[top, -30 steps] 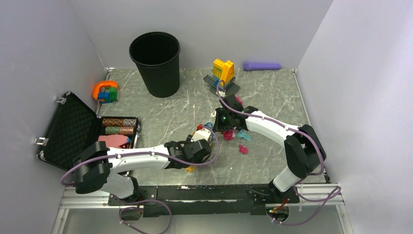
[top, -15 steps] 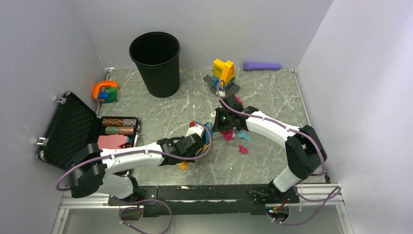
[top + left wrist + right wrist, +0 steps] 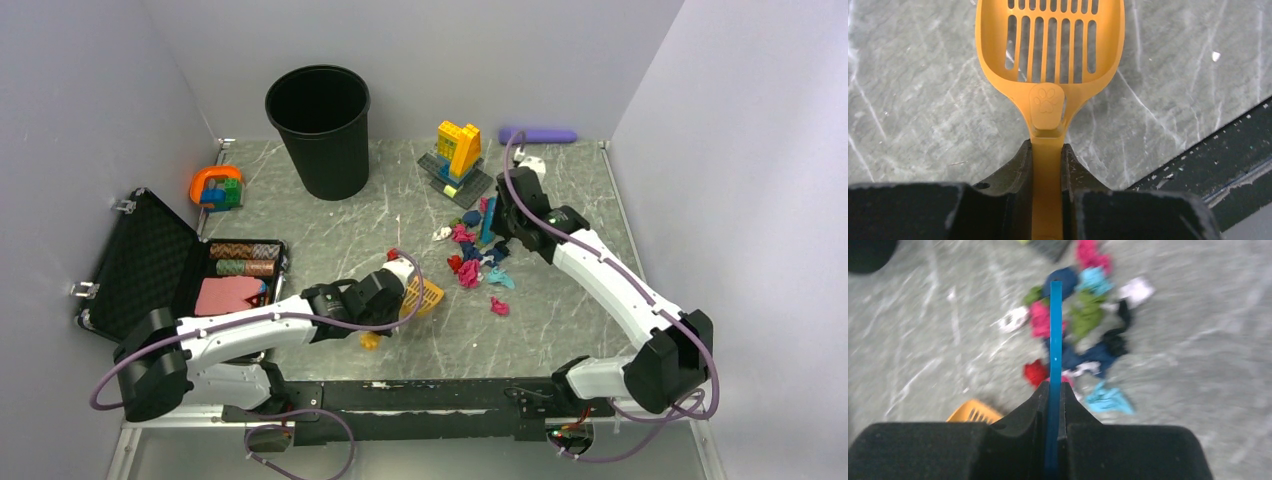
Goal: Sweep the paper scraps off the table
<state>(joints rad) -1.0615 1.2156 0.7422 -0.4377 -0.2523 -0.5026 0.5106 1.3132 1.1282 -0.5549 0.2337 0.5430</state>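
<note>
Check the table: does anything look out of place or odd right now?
Only the paper scraps look out of place, strewn over the table at mid-right; one magenta scrap lies apart, toward the near edge. The orange scoop sits straight in the left gripper. Nothing looks damaged.

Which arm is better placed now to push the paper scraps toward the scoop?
Right: the right gripper holds the blue tool at the paper scraps. The left gripper only holds the orange scoop, apart from them.
</note>
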